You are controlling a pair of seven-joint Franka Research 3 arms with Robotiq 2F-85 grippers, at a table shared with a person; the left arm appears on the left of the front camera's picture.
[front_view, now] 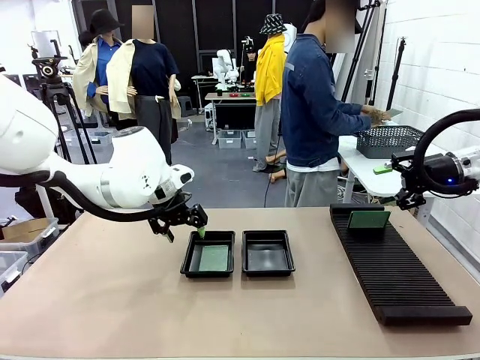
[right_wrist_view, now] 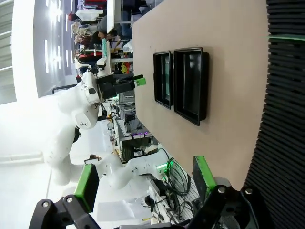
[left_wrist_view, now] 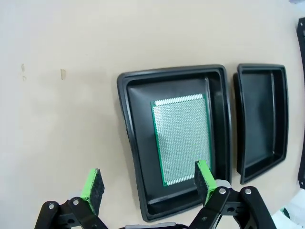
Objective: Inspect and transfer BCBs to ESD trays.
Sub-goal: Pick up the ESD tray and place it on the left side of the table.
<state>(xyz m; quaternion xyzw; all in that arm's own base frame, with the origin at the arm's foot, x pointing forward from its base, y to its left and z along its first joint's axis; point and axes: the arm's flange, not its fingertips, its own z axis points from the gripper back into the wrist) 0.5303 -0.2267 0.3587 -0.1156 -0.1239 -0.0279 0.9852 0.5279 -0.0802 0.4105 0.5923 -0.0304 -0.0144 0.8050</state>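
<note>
Left claw (front_view: 185,231) (left_wrist_view: 147,180): jaws spread wide, nothing between the green pads. It hangs just above the left tray's outer edge, with one pad over the tray and the other over bare table.

Board in tray (left_wrist_view: 182,138) (front_view: 214,258): a thin, flat green rectangle. Its face is a fine silvery grid of dots, with a comb-like row of contacts along one short end. It lies flat on the floor of the left tray, a black margin showing all round it.

Left tray (front_view: 185,262) (left_wrist_view: 126,124): shallow, glossy black, with a flared rim. It holds that one board.

Right tray (front_view: 247,259) (left_wrist_view: 237,95): same make, just beside the left one and not touching it, its shiny floor bare.

Right claw (front_view: 405,196) (right_wrist_view: 144,180): jaws also wide apart and holding nothing. It is raised near the far right end of the table, close to the rack.

Rack (front_view: 397,277) (right_wrist_view: 281,119): long, black and ribbed, on the right side of the table, well apart from the trays.

Board in rack (front_view: 368,219): green, standing on edge in the slots at the rack's far end.

Table (front_view: 97,300): a plain tan top.

Person (front_view: 315,112): stands at the far side in a blue jacket, turned toward a side table with a grey mesh basket (front_view: 388,140).

Count: two claws, two trays, two boards, one rack.
</note>
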